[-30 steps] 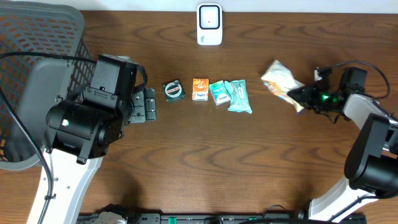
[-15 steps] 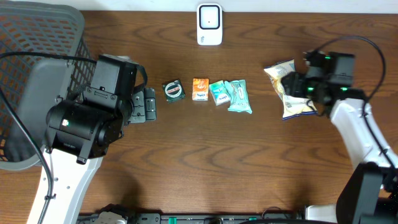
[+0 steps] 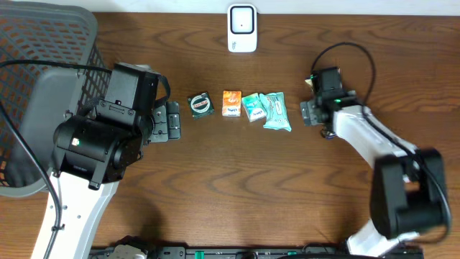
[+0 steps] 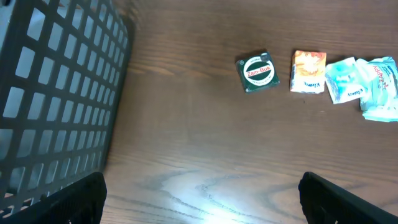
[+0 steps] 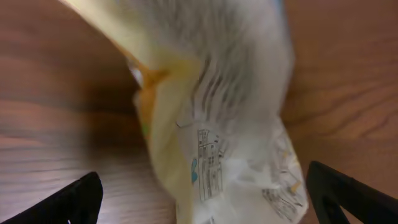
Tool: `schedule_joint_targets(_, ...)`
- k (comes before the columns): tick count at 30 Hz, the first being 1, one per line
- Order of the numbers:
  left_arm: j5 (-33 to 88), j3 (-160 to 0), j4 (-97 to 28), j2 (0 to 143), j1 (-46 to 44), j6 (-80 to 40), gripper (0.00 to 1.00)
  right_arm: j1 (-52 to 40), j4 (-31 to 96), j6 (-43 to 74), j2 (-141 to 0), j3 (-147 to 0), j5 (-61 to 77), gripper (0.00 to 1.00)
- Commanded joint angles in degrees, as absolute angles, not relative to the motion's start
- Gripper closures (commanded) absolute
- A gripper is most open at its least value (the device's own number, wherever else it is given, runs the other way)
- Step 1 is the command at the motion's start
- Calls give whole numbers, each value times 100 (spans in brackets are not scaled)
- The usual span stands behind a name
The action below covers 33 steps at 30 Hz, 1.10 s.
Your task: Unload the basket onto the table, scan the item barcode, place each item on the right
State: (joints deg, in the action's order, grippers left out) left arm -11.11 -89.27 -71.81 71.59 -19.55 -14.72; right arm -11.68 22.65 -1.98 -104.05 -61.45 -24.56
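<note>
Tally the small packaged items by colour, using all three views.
Green Zam-Buk box: 1
Orange packet: 1
Teal packets: 2
Yellow-and-white bag, seen best in the right wrist view: 1
Total: 5

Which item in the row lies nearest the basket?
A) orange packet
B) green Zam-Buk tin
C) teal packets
B: the green Zam-Buk tin ends the row on the side of the basket, with the orange packet and then the teal packets beyond it.
</note>
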Motion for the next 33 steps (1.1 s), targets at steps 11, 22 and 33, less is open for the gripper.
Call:
schedule_joint_targets(11, -1208, -8973, -7201, 7185, -1927, -1417, 2, -899, 1686, -246, -11542, -6180, -3205, 45)
schedule_joint_targets(22, -1208, -8973, -7201, 7185, -1927, -1420, 2, -445, 1754, 34, -11163, -6187, -21, 99)
schedule_joint_targets(33, -1208, -8973, -7201, 7185, -1927, -1420, 2, 185, 1083, 1352, -9769, -6224, 4366, 99)
